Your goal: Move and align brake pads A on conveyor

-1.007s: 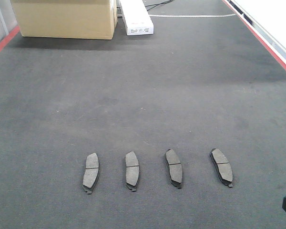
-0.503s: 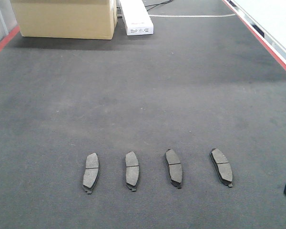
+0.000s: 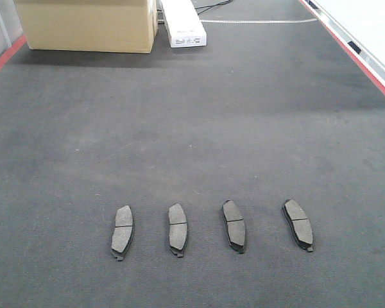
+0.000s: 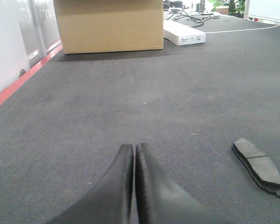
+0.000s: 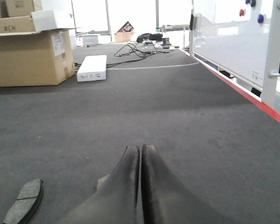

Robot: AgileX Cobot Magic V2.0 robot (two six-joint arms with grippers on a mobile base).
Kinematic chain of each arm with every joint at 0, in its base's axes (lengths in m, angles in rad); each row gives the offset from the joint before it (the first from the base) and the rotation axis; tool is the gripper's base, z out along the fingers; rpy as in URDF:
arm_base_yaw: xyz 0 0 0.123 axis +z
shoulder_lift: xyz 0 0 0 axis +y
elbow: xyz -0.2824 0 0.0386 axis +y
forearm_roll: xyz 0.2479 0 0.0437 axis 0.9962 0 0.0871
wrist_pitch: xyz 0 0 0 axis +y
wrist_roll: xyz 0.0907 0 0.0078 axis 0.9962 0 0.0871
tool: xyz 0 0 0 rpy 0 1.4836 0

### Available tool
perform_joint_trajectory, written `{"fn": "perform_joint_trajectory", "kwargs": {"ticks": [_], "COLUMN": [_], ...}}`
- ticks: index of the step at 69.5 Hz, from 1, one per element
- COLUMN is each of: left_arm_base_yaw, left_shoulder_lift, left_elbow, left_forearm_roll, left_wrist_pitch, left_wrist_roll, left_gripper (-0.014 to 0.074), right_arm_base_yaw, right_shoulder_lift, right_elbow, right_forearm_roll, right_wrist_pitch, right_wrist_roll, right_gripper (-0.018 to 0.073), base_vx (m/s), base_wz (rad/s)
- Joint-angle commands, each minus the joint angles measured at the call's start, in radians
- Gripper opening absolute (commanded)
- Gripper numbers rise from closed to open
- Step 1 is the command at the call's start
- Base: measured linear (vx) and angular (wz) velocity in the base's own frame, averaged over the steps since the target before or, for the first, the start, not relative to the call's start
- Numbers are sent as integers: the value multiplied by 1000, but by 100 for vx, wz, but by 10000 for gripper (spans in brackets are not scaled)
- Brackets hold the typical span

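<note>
Several brake pads A lie in a row across the near part of the dark conveyor (image 3: 192, 128), from the leftmost pad (image 3: 122, 231) through two middle pads (image 3: 177, 229) (image 3: 233, 225) to the rightmost pad (image 3: 298, 224). Neither gripper shows in the front view. In the left wrist view my left gripper (image 4: 134, 148) is shut and empty, low over the belt, with one pad (image 4: 257, 165) lying to its right. In the right wrist view my right gripper (image 5: 141, 149) is shut and empty, with one pad (image 5: 24, 201) to its lower left.
A large cardboard box (image 3: 86, 24) and a flat white box (image 3: 183, 24) sit at the far end of the belt. Red edge strips (image 3: 353, 54) run along the sides, with a white board frame (image 5: 233, 42) beyond the right edge.
A dark gripper part at the lower right corner of the front view has slid out of frame. The pads have not moved.
</note>
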State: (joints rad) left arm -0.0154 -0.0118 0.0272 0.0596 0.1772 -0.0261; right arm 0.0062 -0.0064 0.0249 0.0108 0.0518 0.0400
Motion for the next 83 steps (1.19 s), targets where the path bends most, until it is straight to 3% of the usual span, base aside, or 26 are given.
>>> {"fn": "perform_joint_trajectory", "kwargs": {"ticks": [1, 83], "left_arm_base_yaw": [2, 2], "left_shoulder_lift": [-13, -13], "left_elbow": [28, 28], "left_forearm_roll": [-6, -6], "left_wrist_pitch": [-70, -70], "left_wrist_roll": [-4, -4], "left_gripper": [-6, -6], "right_arm_base_yaw": [-9, -9], "right_shoulder_lift": [-13, -13], "right_elbow": [9, 9], "right_forearm_roll": [-3, -4], "right_wrist_pitch": [-52, -52], "right_wrist_roll": [0, -4], "right_gripper": [-5, -3], "base_vx": [0, 0], "base_wz": [0, 0]}}
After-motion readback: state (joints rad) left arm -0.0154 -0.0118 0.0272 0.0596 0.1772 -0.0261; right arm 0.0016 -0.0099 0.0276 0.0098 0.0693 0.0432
